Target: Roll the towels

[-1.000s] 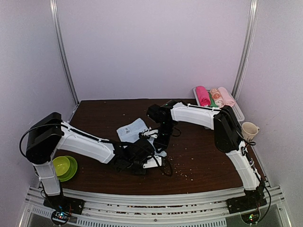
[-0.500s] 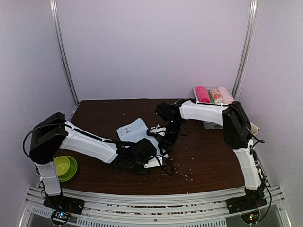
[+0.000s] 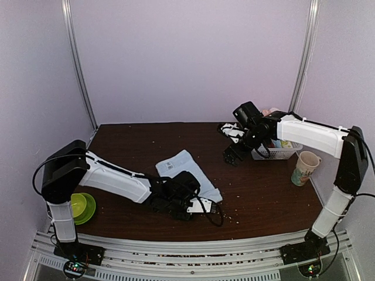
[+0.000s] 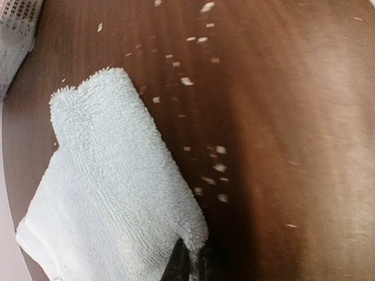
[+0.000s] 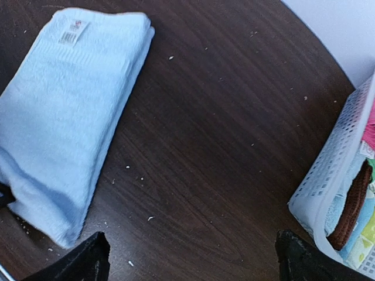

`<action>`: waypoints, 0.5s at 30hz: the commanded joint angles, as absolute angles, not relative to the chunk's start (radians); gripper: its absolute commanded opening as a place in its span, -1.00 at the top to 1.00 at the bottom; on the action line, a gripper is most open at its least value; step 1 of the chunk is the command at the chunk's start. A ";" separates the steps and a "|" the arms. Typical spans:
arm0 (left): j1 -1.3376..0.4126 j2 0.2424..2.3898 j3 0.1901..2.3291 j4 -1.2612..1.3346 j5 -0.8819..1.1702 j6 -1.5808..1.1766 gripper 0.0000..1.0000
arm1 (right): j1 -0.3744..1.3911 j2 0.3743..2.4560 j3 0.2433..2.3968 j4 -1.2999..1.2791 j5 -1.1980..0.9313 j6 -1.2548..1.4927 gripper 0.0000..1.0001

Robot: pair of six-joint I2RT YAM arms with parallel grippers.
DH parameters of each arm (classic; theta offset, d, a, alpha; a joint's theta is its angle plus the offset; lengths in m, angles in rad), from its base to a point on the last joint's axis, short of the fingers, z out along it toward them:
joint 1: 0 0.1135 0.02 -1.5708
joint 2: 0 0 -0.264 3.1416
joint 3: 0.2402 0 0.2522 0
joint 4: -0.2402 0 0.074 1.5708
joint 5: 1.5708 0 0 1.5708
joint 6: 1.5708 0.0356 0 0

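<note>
Since the earlier frame the right tool (image 3: 230,156) has been swung away to the far right, beside the white basket (image 3: 275,154), and its jaws have been spread wide, with nothing held. The pale blue towel (image 3: 186,171) has been shifted a little toward the near right of the desk (image 3: 129,146). It is lying folded flat (not yet rolled), its long axis running from far left to near right. The left tool (image 4: 186,264) is found at its near right end, clenched on the edge of the cloth. The left arm is clearly nearer; the right tool is well apart. A roll would probably be started from this pinched end, toward the far left.
</note>
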State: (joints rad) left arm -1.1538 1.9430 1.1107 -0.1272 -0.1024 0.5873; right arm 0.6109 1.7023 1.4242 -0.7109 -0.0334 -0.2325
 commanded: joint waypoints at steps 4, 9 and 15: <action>-1.193 1.803 0.833 -0.105 0.048 0.680 1.00 | 0.708 1.431 1.075 -0.311 0.135 -0.240 -0.99; -1.193 1.777 0.777 -0.076 0.021 0.657 1.00 | 0.878 1.286 0.803 -0.065 0.210 -0.366 -0.99; -1.152 1.776 0.788 -0.103 0.069 0.603 1.00 | 1.131 1.241 0.550 0.285 0.335 -0.519 -0.98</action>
